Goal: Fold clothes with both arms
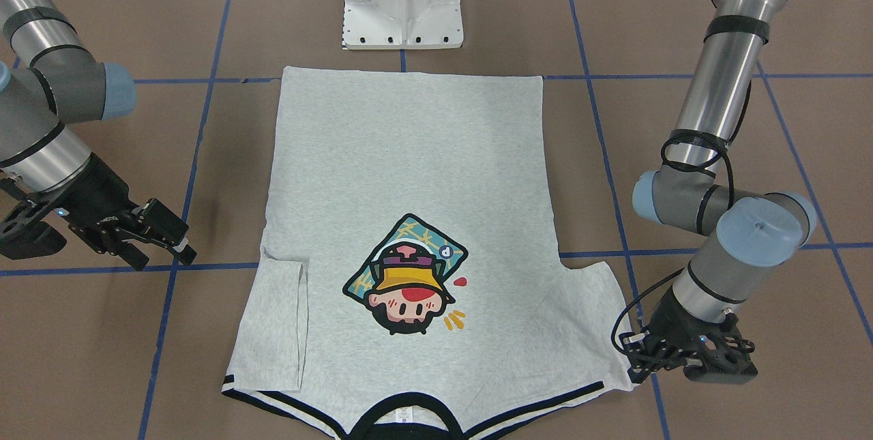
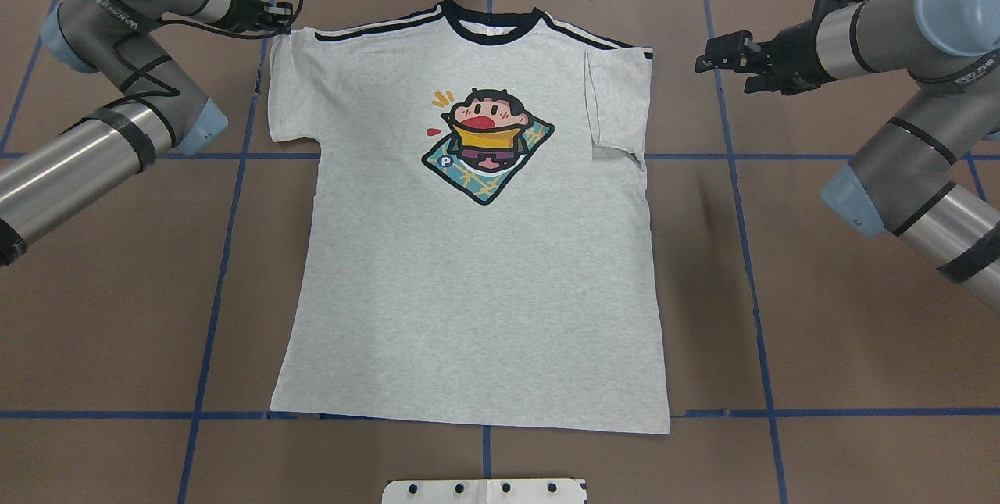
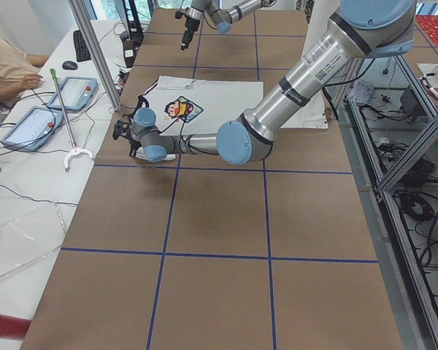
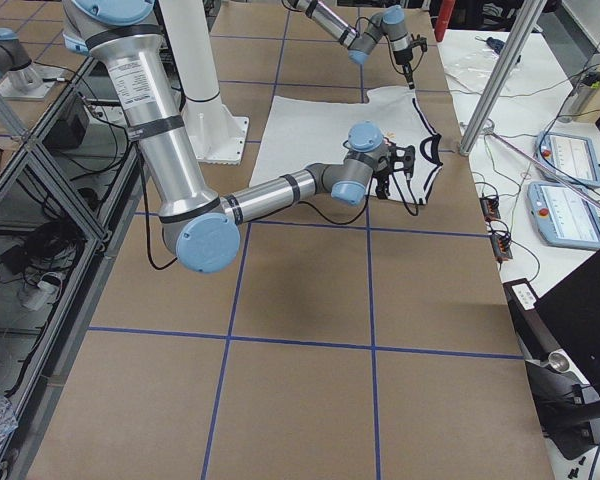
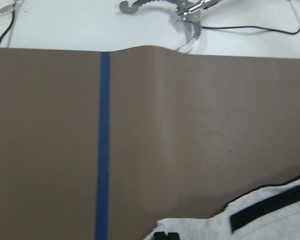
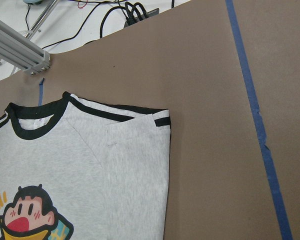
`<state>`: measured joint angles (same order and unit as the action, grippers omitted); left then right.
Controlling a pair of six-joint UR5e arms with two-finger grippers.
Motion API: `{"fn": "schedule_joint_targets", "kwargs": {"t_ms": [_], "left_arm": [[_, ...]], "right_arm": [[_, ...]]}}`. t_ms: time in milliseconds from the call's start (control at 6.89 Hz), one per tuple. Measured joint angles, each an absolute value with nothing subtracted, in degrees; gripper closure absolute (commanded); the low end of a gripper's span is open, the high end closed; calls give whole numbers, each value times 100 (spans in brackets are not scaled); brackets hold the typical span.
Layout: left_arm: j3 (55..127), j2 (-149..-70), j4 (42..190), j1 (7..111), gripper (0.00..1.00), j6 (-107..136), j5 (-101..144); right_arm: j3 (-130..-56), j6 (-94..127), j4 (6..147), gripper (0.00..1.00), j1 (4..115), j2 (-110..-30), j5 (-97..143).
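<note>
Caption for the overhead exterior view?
Heather-grey cartoon-print T-shirt laid flat, one sleeve folded in; black left claw and right claw beside its shoulders.

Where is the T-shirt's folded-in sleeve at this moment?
In the overhead view the folded-in sleeve lies on the right edge of the T-shirt, just below the black shoulder stripe, nearest the right gripper.

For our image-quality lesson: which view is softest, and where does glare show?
Left wrist view: softest, corner of the light heather-grey T-shirt blurred; front-facing view: glare streak down the left silver-grey tubular arm; overhead view: even light, crisp cartoon print.
</note>
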<state>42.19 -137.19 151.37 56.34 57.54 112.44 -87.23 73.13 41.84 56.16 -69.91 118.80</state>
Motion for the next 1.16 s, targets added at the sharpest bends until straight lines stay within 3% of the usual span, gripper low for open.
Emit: {"fn": "schedule_joint_targets", "kwargs": {"t_ms": [435,1016,1161], "left_arm": [[5012,-13943,14062,5178,100,6450,10743],[4614,-14383,13871,4715,100,6666,9616],[4475,-14433,13968,4675,96,6669,9509]], "right_arm": [[-8747,7313,4184,0,5615,-7019,11881],[-8743,7313,4186,0,5604,-6987,11866],[-8734,7312,4189,0,5598,-6970,11865]]}}
